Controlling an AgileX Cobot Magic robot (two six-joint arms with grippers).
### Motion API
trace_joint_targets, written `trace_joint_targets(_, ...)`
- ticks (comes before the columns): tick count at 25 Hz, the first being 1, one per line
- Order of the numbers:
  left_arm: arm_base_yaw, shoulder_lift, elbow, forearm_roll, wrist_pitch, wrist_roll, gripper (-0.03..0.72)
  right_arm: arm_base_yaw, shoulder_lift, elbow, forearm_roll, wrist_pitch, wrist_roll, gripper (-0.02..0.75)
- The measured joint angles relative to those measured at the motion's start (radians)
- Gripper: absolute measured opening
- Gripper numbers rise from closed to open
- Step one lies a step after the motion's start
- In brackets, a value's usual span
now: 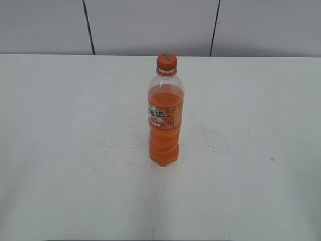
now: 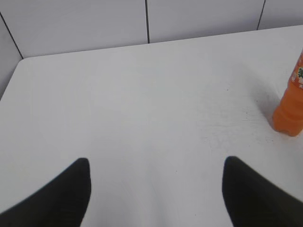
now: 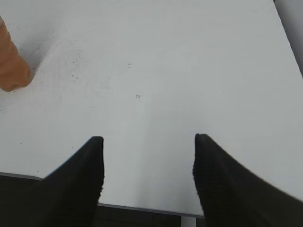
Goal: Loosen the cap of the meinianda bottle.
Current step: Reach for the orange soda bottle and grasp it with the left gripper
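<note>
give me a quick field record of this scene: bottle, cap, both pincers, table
bottle: meinianda bottle upright near the table's middle, orange drink inside
cap: cap on the neck, untouched
left pincer: left pincer open, empty, apart from the bottle
right pincer: right pincer open, empty, near the table's edge
table: white table, faint scuffs around the bottle

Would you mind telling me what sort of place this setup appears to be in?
Probably a lab or test bench rather than a home. A bare white table stands against plain grey wall panels with dark seams, and only a meinianda bottle stands on it, while the left gripper and right gripper wait open.
</note>
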Motion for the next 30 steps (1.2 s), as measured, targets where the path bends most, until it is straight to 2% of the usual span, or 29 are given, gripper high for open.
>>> trace_joint_targets(11,-0.002,0.000,0.000,0.000,0.000,0.000,0.519,0.000,0.000,0.000,0.000,0.000,0.000,0.451)
trace_joint_targets(18,-0.062,0.000,0.000,0.000,0.000,0.000,0.516,0.000,0.000,0.000,0.000,0.000,0.000,0.451)
trace_joint_targets(23,-0.142,0.000,0.000,0.000,0.000,0.000,0.515,0.000,0.000,0.000,0.000,0.000,0.000,0.452)
trace_joint_targets(30,-0.149,0.000,0.000,0.000,0.000,0.000,0.505,0.000,0.000,0.000,0.000,0.000,0.000,0.452)
